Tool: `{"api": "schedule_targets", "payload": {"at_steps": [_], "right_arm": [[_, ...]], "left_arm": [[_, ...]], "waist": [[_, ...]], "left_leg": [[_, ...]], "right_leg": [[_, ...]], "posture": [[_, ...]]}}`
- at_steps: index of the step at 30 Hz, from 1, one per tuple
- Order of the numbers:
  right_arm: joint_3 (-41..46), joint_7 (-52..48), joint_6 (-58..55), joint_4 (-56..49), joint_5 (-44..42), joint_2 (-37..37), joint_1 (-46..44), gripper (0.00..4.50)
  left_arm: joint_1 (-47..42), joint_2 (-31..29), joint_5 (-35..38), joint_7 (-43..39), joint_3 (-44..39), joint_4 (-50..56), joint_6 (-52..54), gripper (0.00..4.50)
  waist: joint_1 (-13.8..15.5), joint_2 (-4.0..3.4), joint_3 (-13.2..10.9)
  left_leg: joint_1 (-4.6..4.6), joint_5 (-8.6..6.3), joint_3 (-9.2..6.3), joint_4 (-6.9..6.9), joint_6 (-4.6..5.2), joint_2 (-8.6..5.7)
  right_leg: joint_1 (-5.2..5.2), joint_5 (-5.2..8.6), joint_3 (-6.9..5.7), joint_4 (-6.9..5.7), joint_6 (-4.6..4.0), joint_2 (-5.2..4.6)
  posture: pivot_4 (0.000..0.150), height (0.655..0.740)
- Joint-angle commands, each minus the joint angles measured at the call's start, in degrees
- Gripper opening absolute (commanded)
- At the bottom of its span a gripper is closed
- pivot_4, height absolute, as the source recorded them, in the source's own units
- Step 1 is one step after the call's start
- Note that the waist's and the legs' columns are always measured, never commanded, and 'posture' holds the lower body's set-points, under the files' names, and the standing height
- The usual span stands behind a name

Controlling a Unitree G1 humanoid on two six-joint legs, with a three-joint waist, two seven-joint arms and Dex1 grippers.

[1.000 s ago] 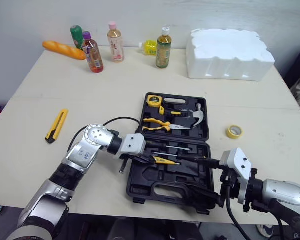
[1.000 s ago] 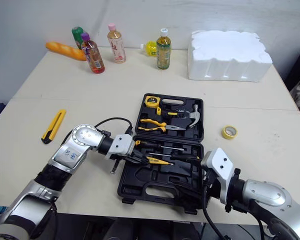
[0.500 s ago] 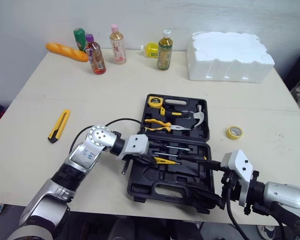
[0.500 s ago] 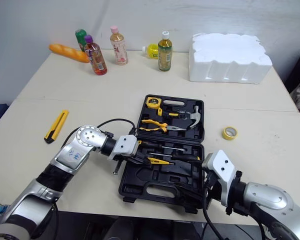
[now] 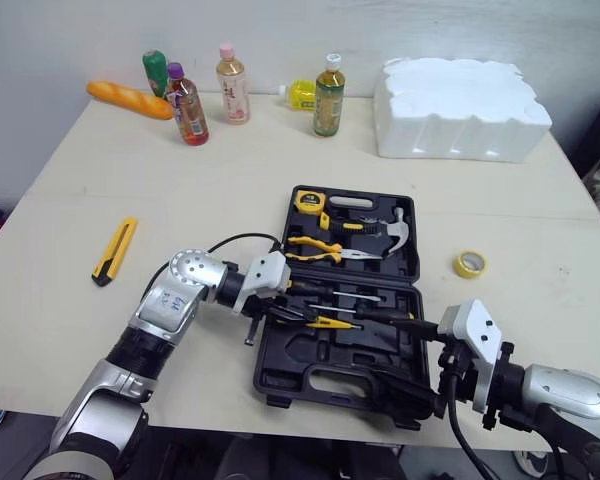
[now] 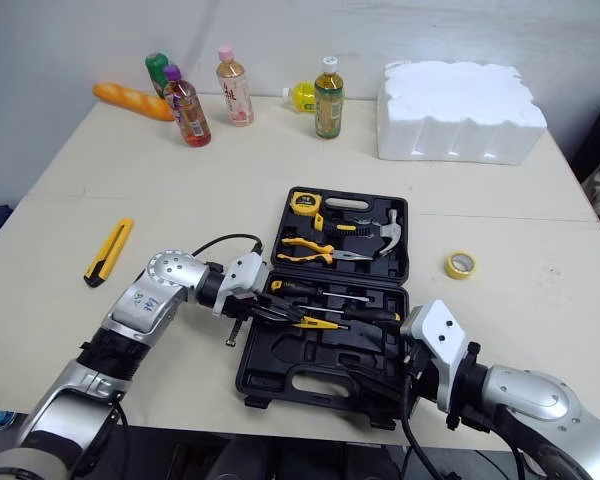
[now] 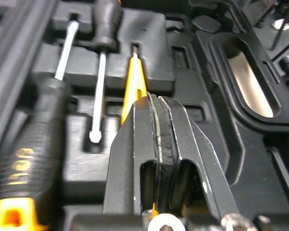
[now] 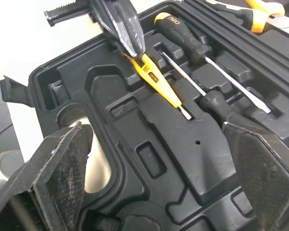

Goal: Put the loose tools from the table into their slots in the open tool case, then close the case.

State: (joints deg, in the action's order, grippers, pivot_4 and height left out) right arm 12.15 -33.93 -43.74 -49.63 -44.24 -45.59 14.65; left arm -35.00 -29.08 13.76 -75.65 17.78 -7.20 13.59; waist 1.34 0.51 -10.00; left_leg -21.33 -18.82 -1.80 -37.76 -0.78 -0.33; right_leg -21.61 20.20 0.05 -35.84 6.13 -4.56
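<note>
Left claw (image 7: 155,102) is clenched on the tester (image 8: 156,82); I'd lay it flat in the case (image 5: 280,370), press down, then let go. Right claw (image 8: 159,159) gapes, idle.

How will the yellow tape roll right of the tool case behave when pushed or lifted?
The yellow tape roll lies flat on the table, so a push would probably slide it, not roll it. It is a hollow ring, so likely light. Tipped on edge, it might roll away.
</note>
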Motion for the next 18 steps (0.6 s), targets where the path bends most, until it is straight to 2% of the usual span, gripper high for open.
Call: {"api": "schedule_targets", "payload": {"at_steps": [1, 7, 18], "right_arm": [[0.5, 0.3, 0.9, -2.4, -0.8, 0.3, 0.0, 4.5], [0.9, 0.3, 0.6, -2.6, -1.4, 0.1, 0.1, 4.5], [1.8, 0.6, 0.5, -2.9, -1.7, -0.1, 0.9, 4.5]], "left_arm": [[-0.1, -0.2, -3.0, 0.8, 0.9, -1.1, -3.7, 0.05], [-0.9, 1.4, -10.6, 6.1, 3.5, -9.8, -10.6, 0.05], [0.1, 2.0, -8.0, 3.4, 3.5, -10.2, -9.9, 0.05]], "waist": [[-0.1, 0.02, 0.0], [0.2, 0.02, 0.0], [0.0, 0.01, 0.0]], "left_leg": [[0.01, -0.01, 0.0, -0.05, 0.02, 0.0], [0.1, -0.03, 0.01, -0.08, 0.06, -0.01], [0.14, -0.05, 0.01, -0.19, 0.1, -0.01]], "right_leg": [[0.03, -0.01, 0.01, -0.01, 0.02, 0.01], [0.11, -0.02, 0.05, -0.04, 0.04, 0.0], [0.15, -0.04, 0.08, -0.1, 0.08, 0.01]], "posture": [[0.15, 0.74], [0.15, 0.74], [0.15, 0.74]]}}
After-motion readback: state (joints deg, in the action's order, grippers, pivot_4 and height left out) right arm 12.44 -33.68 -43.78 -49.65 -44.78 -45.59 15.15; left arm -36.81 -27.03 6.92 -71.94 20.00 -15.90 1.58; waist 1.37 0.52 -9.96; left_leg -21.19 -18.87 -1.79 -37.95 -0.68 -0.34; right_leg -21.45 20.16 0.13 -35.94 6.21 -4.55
